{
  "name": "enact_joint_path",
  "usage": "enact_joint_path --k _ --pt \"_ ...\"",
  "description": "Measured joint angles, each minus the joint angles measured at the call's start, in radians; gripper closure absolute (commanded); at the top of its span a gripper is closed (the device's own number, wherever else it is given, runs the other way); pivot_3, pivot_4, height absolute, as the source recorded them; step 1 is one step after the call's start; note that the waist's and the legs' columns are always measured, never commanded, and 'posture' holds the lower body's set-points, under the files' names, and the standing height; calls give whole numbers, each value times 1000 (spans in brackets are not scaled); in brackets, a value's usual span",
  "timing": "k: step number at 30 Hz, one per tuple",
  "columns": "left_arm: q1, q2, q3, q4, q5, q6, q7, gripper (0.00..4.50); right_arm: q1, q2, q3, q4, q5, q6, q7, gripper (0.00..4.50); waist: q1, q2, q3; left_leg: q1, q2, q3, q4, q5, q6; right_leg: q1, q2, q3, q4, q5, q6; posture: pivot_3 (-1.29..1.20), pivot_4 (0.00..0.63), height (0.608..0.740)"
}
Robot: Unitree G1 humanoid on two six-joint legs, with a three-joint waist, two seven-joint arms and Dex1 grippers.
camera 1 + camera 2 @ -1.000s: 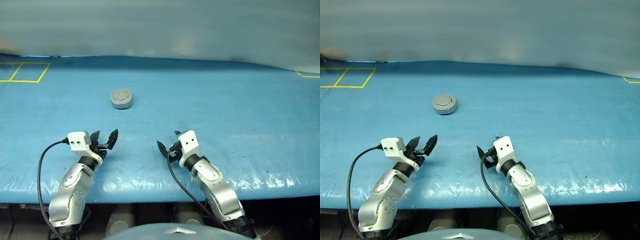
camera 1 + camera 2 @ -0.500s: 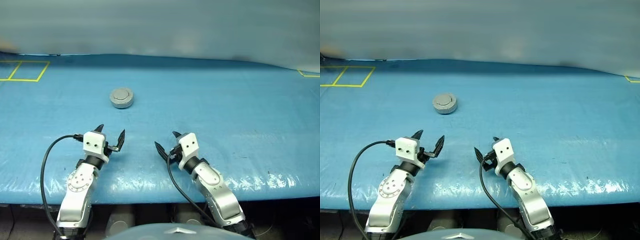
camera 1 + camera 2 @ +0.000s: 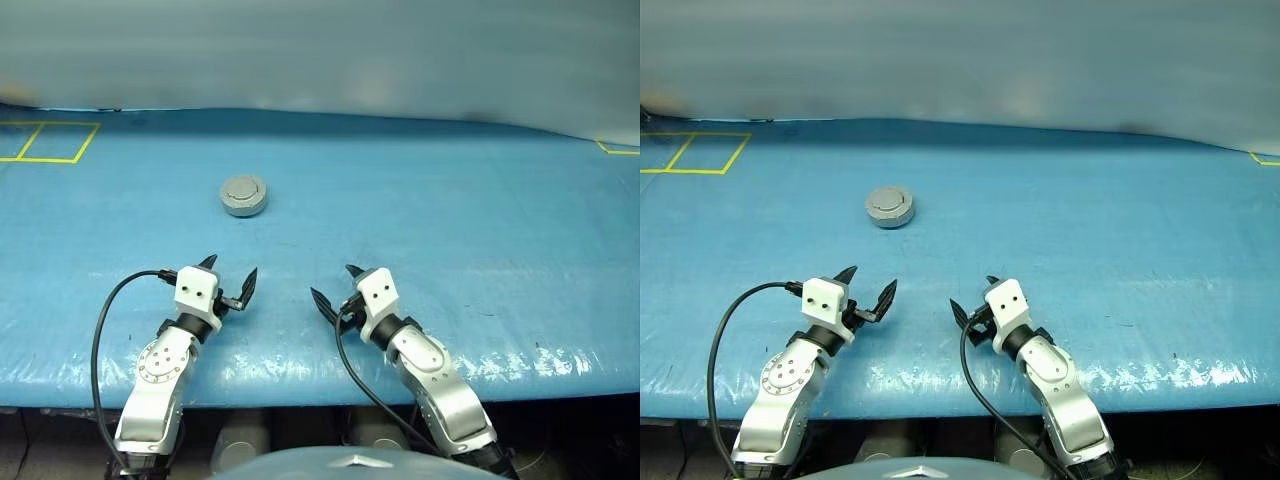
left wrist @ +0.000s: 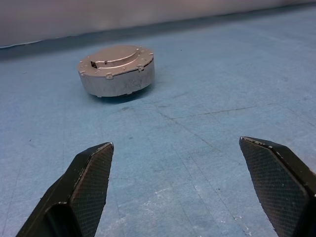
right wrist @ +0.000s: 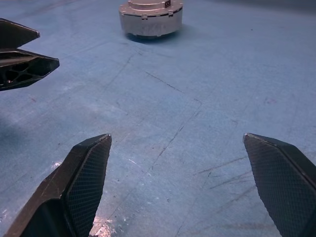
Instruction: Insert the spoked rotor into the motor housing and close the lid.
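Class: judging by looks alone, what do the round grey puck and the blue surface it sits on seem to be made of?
The closed motor housing: probably cast or machined metal with a matt silver-grey finish, given its crisp edges and small rim notches. The table cover: likely a blue plastic sheet, slightly glossy, with scuffs, creases and glare near the front edge.

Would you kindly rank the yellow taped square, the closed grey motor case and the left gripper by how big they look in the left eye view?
1. Yellow taped square, cut off at the picture's edge, looks widest.
2. Left gripper, fingers spread, nearest the camera.
3. Grey motor case.
Nearness enlarges the gripper, so the order of gripper and case is unsure.
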Motion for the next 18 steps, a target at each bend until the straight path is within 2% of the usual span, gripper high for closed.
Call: enact_joint_path --k 18 --pt "1 0 7 10 10 7 0 44 11 1 11 0 -34 -8 -12 0 0 0 0 0 0 0 1 0 0 0 0 0 1 1 1 0 150 740"
